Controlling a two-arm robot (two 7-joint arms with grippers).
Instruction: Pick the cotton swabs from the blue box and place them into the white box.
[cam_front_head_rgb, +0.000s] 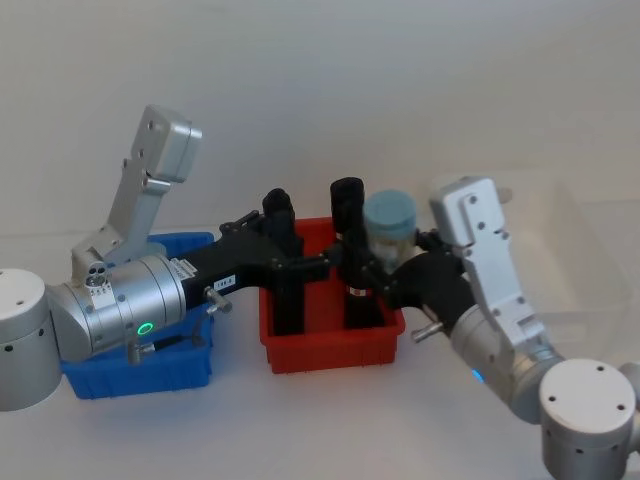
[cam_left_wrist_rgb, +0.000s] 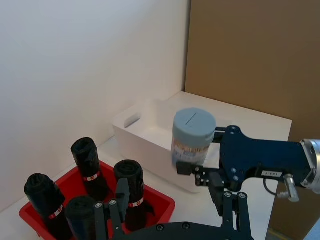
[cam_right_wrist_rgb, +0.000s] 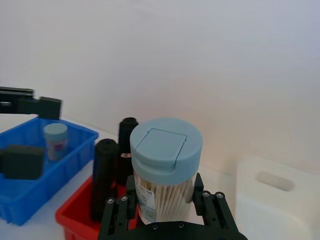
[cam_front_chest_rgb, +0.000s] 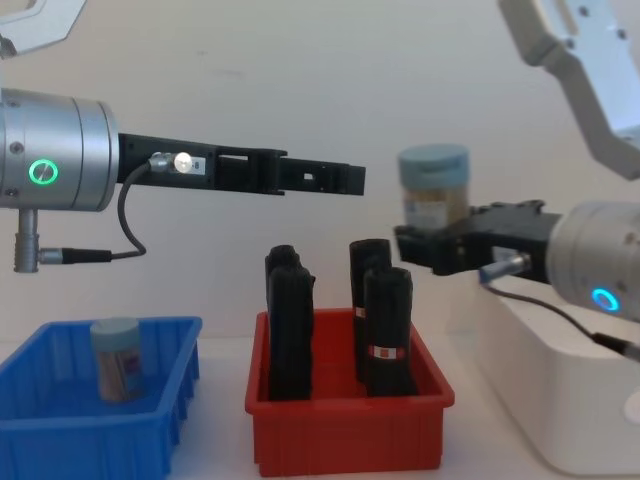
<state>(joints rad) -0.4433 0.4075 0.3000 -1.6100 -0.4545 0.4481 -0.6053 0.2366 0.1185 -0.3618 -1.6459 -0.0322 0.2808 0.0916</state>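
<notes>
Blue box (cam_front_chest_rgb: 90, 420) holds one jar (cam_front_chest_rgb: 117, 358) in chest view; right end effector (cam_front_chest_rgb: 425, 245) pinches cotton swabs (cam_front_chest_rgb: 433, 185), left end effector (cam_front_chest_rgb: 340, 178) spread

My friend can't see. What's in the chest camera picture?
The right gripper holds a jar of cotton swabs in the air over the red bin of black cylinders, near the white box. The left gripper reaches out open above the red bin; another jar stands in the blue box.

black cylinders (cam_front_chest_rgb: 388, 330) crowd red bin (cam_front_chest_rgb: 350, 435), white box (cam_left_wrist_rgb: 145, 137) open-topped
</notes>
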